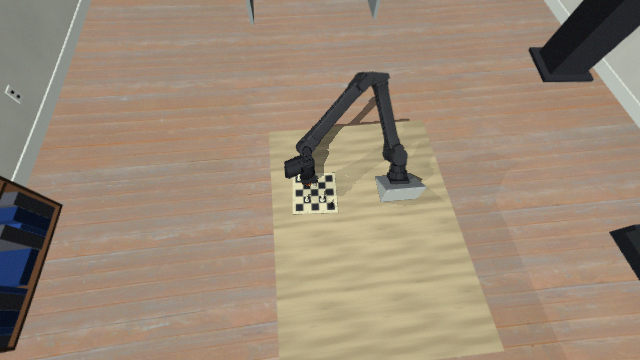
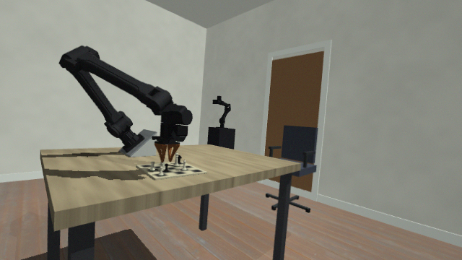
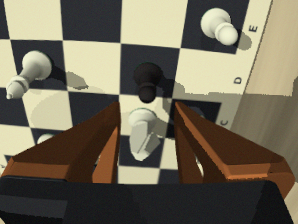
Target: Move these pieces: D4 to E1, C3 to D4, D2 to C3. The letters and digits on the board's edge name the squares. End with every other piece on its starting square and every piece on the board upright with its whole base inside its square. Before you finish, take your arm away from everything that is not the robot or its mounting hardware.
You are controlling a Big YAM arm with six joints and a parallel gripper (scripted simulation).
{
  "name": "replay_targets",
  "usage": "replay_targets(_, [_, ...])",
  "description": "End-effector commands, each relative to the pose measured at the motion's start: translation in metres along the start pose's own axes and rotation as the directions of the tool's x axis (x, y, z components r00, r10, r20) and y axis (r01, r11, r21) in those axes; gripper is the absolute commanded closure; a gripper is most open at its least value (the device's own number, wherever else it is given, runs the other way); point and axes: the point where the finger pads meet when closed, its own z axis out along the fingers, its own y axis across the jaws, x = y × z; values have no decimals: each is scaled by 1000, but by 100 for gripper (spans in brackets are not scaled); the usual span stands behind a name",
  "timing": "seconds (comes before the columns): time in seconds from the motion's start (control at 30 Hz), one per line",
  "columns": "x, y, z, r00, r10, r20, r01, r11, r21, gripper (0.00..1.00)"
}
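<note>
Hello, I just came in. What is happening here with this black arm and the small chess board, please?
A robot arm is in the middle of a job of moving chess pieces between squares. Its claw hangs over the chess board, fingers apart and holding nothing. Below it are a white knight and, next to that, a black pawn. No person is in view.
</note>
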Motion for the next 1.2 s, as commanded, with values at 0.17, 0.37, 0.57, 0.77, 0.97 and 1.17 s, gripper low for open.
replay_targets(0.17, [-2, -4, 25, 1000, 2, -9, -2, 1000, 4, 68])
replay_targets(0.37, [-7, -5, 29, 1000, 8, -3, -8, 1000, 2, 68])
replay_targets(0.57, [-6, -5, 33, 1000, 8, -3, -8, 1000, 3, 68])
replay_targets(0.77, [-5, -5, 34, 1000, 4, -8, -4, 1000, 3, 68])
replay_targets(0.97, [-5, -5, 34, 1000, 6, -8, -6, 1000, 3, 68])
replay_targets(1.17, [-5, -5, 34, 1000, 6, -8, -6, 1000, 3, 68])
